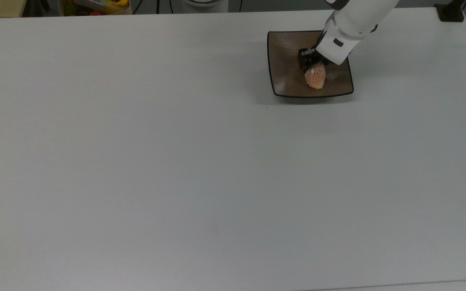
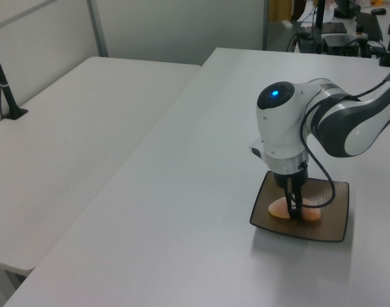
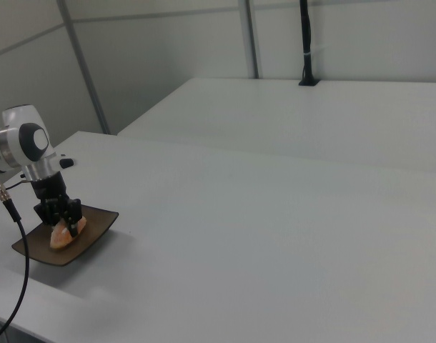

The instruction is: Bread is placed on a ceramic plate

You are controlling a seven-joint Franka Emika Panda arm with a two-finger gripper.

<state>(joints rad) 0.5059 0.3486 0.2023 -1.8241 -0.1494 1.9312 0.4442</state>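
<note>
The square brown ceramic plate [image 1: 285, 60] lies near the far right of the white table in the top view. The small orange-pink bread [image 1: 316, 77] rests low on the plate's middle, toward its front edge. My gripper [image 1: 309, 64] reaches straight down onto it, fingers pinched narrowly across the bun's middle. In the left view the bread [image 2: 278, 209] sticks out on both sides of the gripper [image 2: 294, 210], over the plate [image 2: 332, 224]. The right view has the gripper [image 3: 61, 216] on the bread [image 3: 59, 236], inside the plate [image 3: 96, 225].
A container of colourful items [image 1: 95, 6] stands off the table's far edge at the top view's left. A black post base [image 1: 451, 12] sits at the far right corner. A second white table [image 2: 67, 128] lies beside this one [image 3: 14, 286]. A cable hangs from the arm.
</note>
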